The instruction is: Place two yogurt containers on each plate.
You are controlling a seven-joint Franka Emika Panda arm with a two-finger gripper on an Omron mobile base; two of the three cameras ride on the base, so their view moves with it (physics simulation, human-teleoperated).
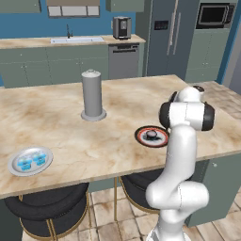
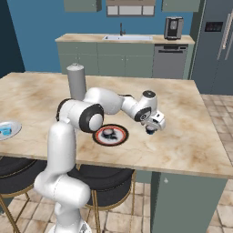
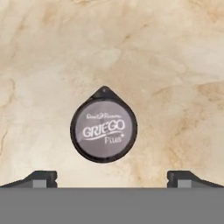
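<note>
A dark grey-black yogurt container (image 3: 104, 130) with a printed lid stands on the marble counter just beyond my gripper (image 3: 113, 179). The gripper's fingertips (image 3: 41, 178) are spread wide on either side of it and are not touching it. In the right base view the gripper (image 2: 150, 129) hangs low over the counter, just right of the black red-rimmed plate (image 2: 119, 139). Another dark yogurt container (image 2: 109, 133) sits on that plate. At the counter's left, the silver-grey plate (image 1: 13, 167) carries two light blue yogurt containers (image 1: 32, 160).
A tall grey canister (image 1: 92, 94) with a knob stands at mid-counter, behind and left of the black plate (image 1: 160, 140). Dark round stools (image 1: 52, 202) are tucked under the counter's near edge. Cabinets, a sink and a fridge line the back wall.
</note>
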